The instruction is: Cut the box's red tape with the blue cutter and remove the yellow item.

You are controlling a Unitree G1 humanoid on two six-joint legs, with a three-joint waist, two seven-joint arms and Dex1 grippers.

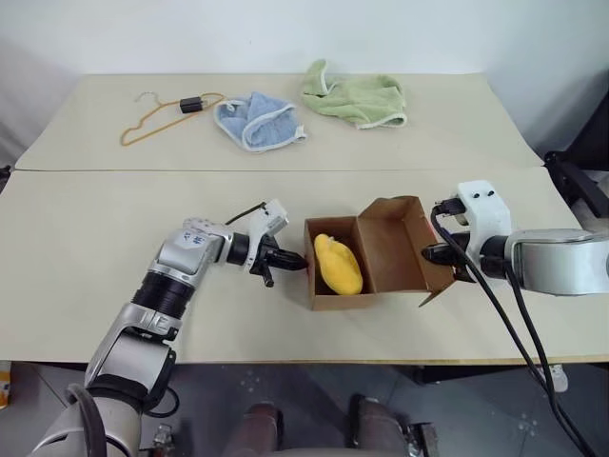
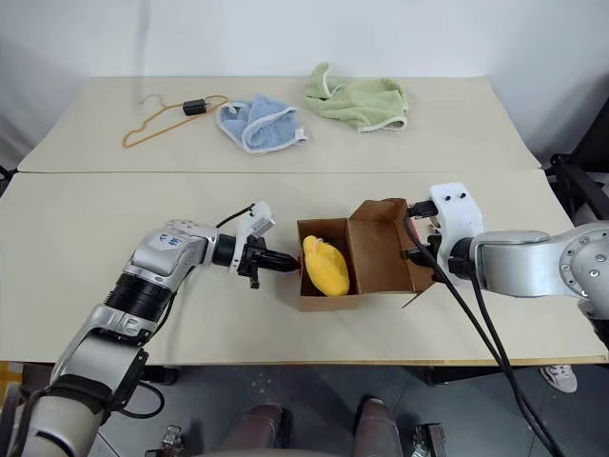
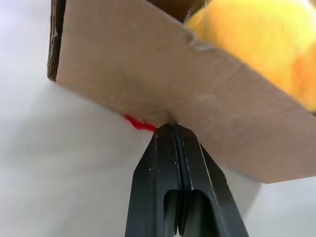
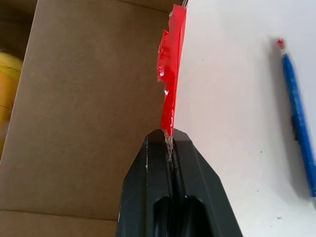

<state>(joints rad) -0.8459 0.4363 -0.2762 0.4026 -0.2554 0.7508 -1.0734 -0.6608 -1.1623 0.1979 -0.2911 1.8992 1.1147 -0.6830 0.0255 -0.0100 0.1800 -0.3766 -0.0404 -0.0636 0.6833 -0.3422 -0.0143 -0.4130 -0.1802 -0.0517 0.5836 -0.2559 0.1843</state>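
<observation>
The brown cardboard box (image 1: 339, 301) sits open at the middle of the table, its lid (image 1: 388, 249) folded back to the right. The yellow item (image 1: 338, 265) lies inside the left half. My left gripper (image 1: 291, 259) is shut and empty, its tips against the box's left outer wall, beside a scrap of red tape (image 3: 138, 123). My right gripper (image 1: 440, 253) is shut on the lid's far edge, where a strip of red tape (image 4: 170, 74) runs into its jaws. The blue cutter (image 4: 299, 121) lies on the table just beyond the lid.
At the back of the table lie an orange wire hanger (image 1: 152, 119) with a black clip (image 1: 191, 106), a blue cloth (image 1: 257, 121) and a green cloth (image 1: 358, 98). Black cables (image 1: 504, 314) hang from my right wrist over the table's front edge.
</observation>
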